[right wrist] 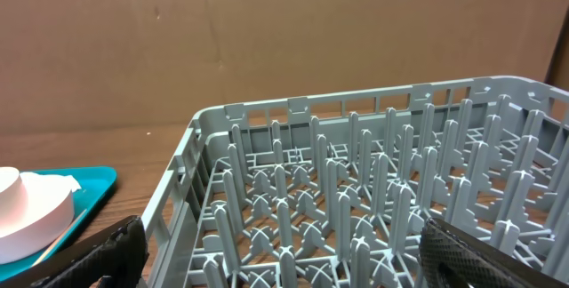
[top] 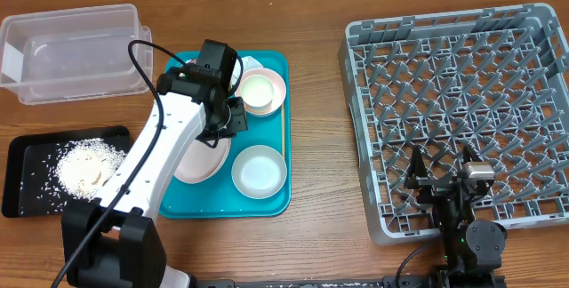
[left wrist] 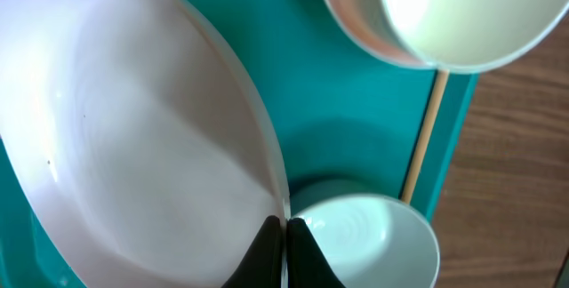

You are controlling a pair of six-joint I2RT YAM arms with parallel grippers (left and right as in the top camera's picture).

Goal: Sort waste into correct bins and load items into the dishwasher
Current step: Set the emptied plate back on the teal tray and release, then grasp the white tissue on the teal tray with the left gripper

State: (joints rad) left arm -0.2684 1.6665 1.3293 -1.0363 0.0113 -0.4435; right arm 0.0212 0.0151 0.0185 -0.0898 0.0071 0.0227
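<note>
1. Left claw (left wrist: 284,245): clenched on the rim of the pale pink round plate (left wrist: 133,128), 1 finger on each face. Lifted or resting: cannot tell.
2. Just beside the grip: light grey bowl (left wrist: 373,235), rim close to the plate's edge, contact not certain.
3. Further out: pink bowl (left wrist: 444,12), and thin long wooden stick (left wrist: 423,119) along the right edge of the teal serving tray (left wrist: 347,119). All 4 items on or over that tray.
4. Across the counter (top: 320,235), well apart to the right: large square grey plastic dish rack (top: 442,24), nothing loaded.
5. Right claw (top: 442,165): released, fingers spread wide, held above the middle of the rack.
6. Far left: clear plastic rectangular tub (top: 71,57); shallow black rectangular tray (top: 18,177) holding white rice-like crumbs (top: 84,165).

Step in hand, as judged: setting the plate back down on the tray. Next move likely calling for the left claw to open and leave the plate on the tray. Thin rim grip, so probably best kept slow.
</note>
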